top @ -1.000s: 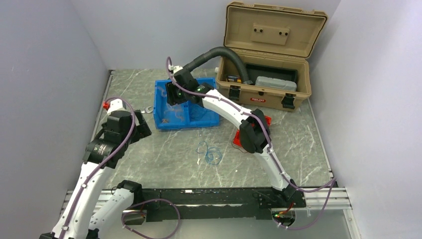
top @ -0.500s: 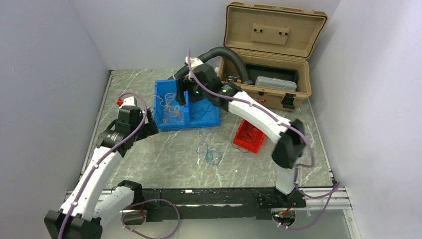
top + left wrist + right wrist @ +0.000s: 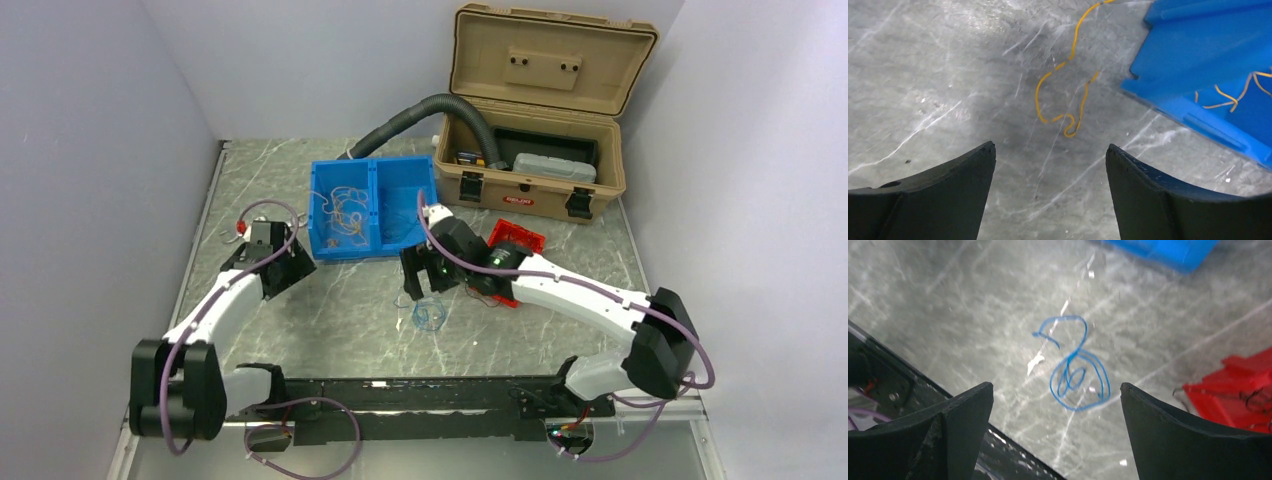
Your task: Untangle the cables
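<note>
1. The right hand (image 3: pixel 1056 390) has left the blue box (image 3: pixel 375 247) and moved across over the worktop (image 3: pixel 330 310). Its two fingers have opened wide and hold nothing
2. Right under it lies a blue cable (image 3: pixel 1068 380). It is curled up in loops, all by itself
3. The left hand (image 3: pixel 1049 150) has moved in close to the left side of the blue box. Its fingers are apart too, with nothing between them
4. Just in front of it a yellow cable (image 3: pixel 1037 98) lies in a wiggly line on the worktop, beside the corner of the box
5. A messy bunch of cables (image 3: pixel 342 213) sits in the left half of the blue box. The red tray (image 3: pixel 515 237) sits just beside the right arm
6. So two cables look free now, and the bunch in the box is the big job left. Each hand looks ready to pick up the cable under it
</note>
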Robot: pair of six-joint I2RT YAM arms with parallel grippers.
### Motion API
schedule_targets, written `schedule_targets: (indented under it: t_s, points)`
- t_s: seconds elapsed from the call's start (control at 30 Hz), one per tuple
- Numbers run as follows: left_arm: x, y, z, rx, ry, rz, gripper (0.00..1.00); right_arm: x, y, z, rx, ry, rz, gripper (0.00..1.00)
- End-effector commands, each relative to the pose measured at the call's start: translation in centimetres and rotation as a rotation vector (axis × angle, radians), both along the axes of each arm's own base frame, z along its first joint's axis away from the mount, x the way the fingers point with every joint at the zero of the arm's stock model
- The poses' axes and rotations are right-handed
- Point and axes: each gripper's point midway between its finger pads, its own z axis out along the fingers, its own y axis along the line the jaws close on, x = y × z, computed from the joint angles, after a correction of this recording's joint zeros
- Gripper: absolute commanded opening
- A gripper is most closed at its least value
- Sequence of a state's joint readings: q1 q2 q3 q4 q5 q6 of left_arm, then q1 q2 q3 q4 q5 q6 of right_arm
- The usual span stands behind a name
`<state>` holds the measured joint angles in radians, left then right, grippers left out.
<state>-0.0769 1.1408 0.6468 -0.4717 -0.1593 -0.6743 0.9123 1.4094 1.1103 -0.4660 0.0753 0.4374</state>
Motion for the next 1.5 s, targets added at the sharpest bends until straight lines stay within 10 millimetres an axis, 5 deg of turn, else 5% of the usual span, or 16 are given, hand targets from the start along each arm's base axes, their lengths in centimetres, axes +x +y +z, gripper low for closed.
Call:
schedule_targets:
  t_s: [0.0, 0.23, 0.47, 0.67, 0.77, 0.83, 1.07, 1.23, 1.33, 1.47]
  points:
    - [3.7, -1.1, 0.3, -0.069, -0.075, -0.029, 0.82, -1.6, -1.1, -0.3, 0.047, 0.004, -0.05, 1.0]
    - [5.3, -0.7, -1.1, -0.048, -0.027, -0.006, 0.72, -3.4, -0.2, -4.9, 0.003, 0.067, -0.043, 1.0]
    - [6.5, -0.5, -2.2, -0.048, 0.004, 0.018, 0.49, -2.6, 1.3, -8.4, -0.059, 0.105, -0.044, 1.0]
    - [7.0, -0.3, -2.0, -0.031, 0.0, 0.014, 0.0, -2.2, 1.1, -12.5, -0.16, 0.162, -0.089, 1.0]
    - [7.0, -0.4, -1.3, -0.031, -0.004, 0.007, 0.0, -2.4, 0.6, -13.8, -0.182, 0.18, -0.101, 0.95]
    - [6.6, 0.0, -0.1, -0.012, -0.028, 0.017, 0.0, -2.6, 0.4, -14.1, -0.18, 0.183, -0.101, 0.82]
    - [5.4, 1.5, 7.1, 0.085, -0.185, 0.03, 0.0, -1.6, 0.2, -11.9, -0.167, 0.119, -0.107, 0.04]
    - [5.6, 0.5, 12.1, 0.107, -0.262, -0.023, 0.0, 0.0, 1.0, -7.6, -0.112, 0.054, -0.093, 0.0]
    - [6.4, -2.0, 14.8, 0.083, -0.339, -0.111, 0.0, 1.6, 1.3, -4.2, -0.055, 0.01, -0.101, 0.0]
    - [8.6, -5.1, 16.0, 0.036, -0.374, -0.21, 0.0, 4.7, 1.3, 0.6, 0.02, -0.048, -0.129, 0.0]
